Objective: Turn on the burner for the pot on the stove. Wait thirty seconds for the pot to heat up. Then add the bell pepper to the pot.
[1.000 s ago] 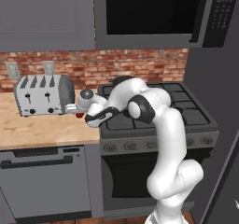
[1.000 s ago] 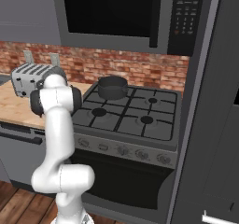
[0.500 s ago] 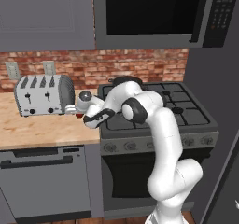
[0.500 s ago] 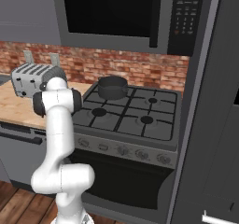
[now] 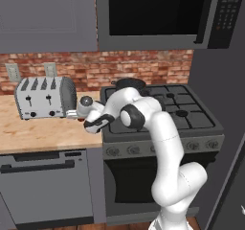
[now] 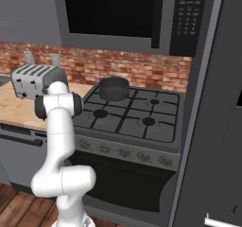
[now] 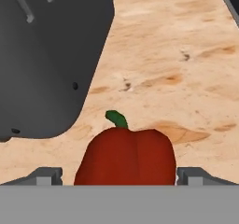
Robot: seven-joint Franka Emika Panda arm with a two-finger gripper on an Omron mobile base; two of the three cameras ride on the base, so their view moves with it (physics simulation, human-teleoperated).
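The red bell pepper (image 7: 125, 157) with a green stem stands on the wooden counter (image 7: 177, 55), just beside the toaster (image 7: 46, 59). My gripper (image 7: 119, 176) is open, with one fingertip (image 7: 44, 176) on each side of the pepper and little gap left. In the left base view the gripper (image 5: 78, 115) hangs low over the counter at the toaster's (image 5: 43, 97) right end. The dark grey pot (image 5: 130, 84) sits on the stove's (image 5: 191, 121) back left grate and hides the burner beneath it. The right base view also has the pot (image 6: 113, 88) on the stove (image 6: 142, 126).
A row of round knobs (image 5: 158, 148) runs along the stove's front. A black microwave (image 5: 158, 13) hangs above the stove, and a brick wall (image 5: 143, 71) runs behind. A dark tall panel (image 6: 212, 126) stands right of the stove. The counter (image 5: 33, 133) stretches left under the toaster.
The hand has sunk a little lower and further left toward the counter beside the toaster. The jaws have narrowed very slightly. The pot has not moved.
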